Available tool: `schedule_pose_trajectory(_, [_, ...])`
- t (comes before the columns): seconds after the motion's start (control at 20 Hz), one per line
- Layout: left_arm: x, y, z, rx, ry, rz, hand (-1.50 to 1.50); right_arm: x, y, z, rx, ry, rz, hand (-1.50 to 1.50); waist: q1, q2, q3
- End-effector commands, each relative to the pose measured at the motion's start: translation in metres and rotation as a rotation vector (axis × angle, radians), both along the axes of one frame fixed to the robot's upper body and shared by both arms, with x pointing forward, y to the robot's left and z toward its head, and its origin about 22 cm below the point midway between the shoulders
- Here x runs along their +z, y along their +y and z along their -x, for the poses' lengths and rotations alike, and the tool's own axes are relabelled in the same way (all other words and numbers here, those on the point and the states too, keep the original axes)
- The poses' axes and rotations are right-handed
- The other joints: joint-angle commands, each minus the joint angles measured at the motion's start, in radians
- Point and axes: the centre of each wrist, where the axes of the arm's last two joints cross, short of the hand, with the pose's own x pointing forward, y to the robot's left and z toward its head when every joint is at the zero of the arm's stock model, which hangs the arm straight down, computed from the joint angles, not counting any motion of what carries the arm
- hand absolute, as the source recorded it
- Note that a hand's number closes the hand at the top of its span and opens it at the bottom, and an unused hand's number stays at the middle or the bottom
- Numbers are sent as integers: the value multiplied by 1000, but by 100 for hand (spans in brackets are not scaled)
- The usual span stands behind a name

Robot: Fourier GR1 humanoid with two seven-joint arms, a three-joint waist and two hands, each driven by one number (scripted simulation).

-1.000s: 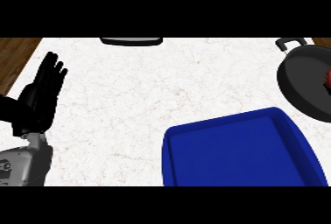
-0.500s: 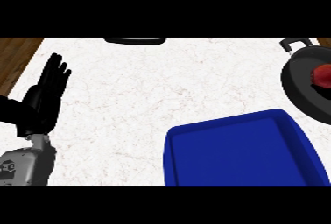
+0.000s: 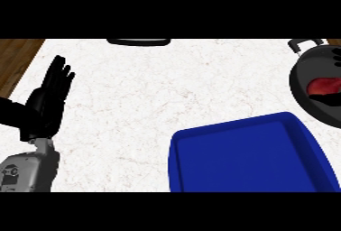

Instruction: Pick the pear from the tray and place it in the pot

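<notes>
A white marbled counter [image 3: 166, 90] fills the view, with a strip of wooden floor [image 3: 16, 56] beyond its left edge. A blue tray [image 3: 246, 158] sits low and right, cut off by the frame's edge. Up and right of the tray, a black pot [image 3: 303, 72] is partly out of view, holding a reddish object [image 3: 324, 85] that may be the pear. Far left of the tray rests the left hand [image 3: 47, 101], fingers straight, grasping nothing. Above the tray, bare counter lies open. A dark object [image 3: 138, 41] touches the far edge.
</notes>
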Motion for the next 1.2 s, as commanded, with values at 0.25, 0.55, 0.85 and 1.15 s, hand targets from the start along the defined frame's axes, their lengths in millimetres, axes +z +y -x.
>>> schedule_pose_trajectory(0.25, [-6,-6,5,-5,7,13,0,30,-43,18,15,-178,-369,-150,-11,1,0])
schedule_pose_trajectory(0.55, [2,-14,-8,11,5,0,0,45,-81,50,4,-182,-427,-150,-15,5,1])
schedule_pose_trajectory(0.85, [5,11,-2,7,-20,9,0,46,-115,94,-2,-203,-458,-150,-9,11,5])
schedule_pose_trajectory(1.15, [14,0,-7,-3,-3,8,0,56,-125,103,15,-167,-439,-150,-7,8,6])
